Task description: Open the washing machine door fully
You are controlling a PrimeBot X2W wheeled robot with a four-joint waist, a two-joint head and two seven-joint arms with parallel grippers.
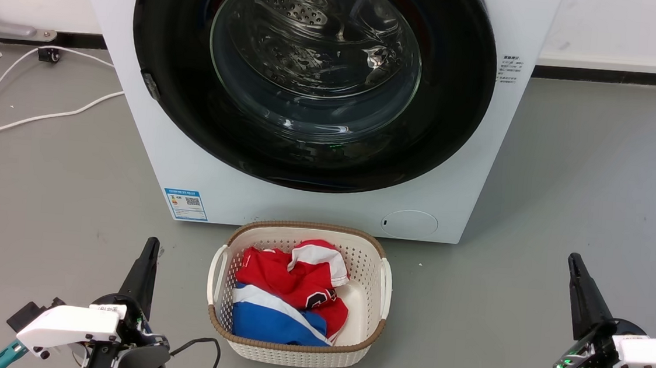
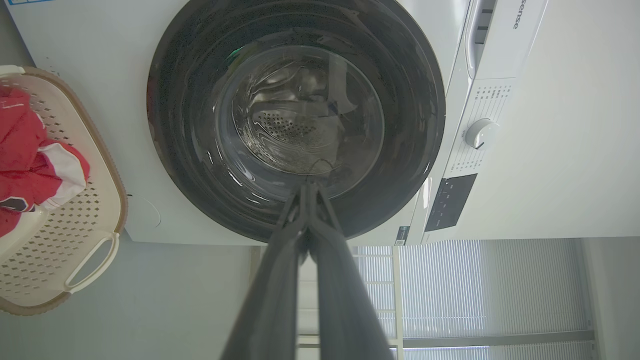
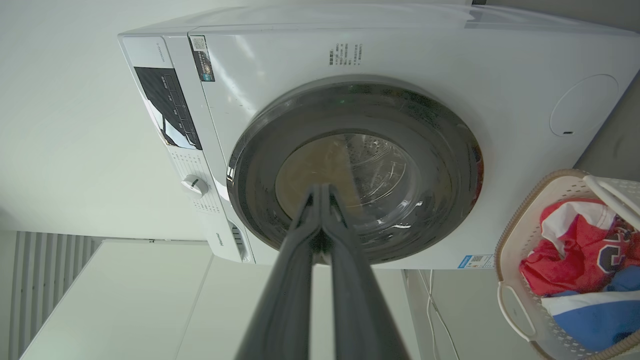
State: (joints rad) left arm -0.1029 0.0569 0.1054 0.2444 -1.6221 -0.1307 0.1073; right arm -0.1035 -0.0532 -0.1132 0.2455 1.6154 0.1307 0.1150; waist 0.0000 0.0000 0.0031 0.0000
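The white washing machine (image 1: 150, 135) stands straight ahead on the grey floor. Its round glossy black door (image 1: 450, 117) with a clear glass centre lies flat against the front, closed; the steel drum shows through the glass. My left gripper (image 1: 152, 243) is low at the lower left, shut and holding nothing, well short of the machine. At the lower right my right gripper (image 1: 575, 261) is likewise shut and empty. In the left wrist view the closed fingers (image 2: 307, 190) point at the door (image 2: 190, 165). The right wrist view has its gripper (image 3: 320, 190) aimed at the door (image 3: 440, 165) too.
A cream laundry basket (image 1: 382, 282) with red, white and blue clothes (image 1: 290, 298) sits on the floor right in front of the machine, between my arms. White cables (image 1: 23, 119) trail over the floor at the left. Open grey floor lies to the right of the machine.
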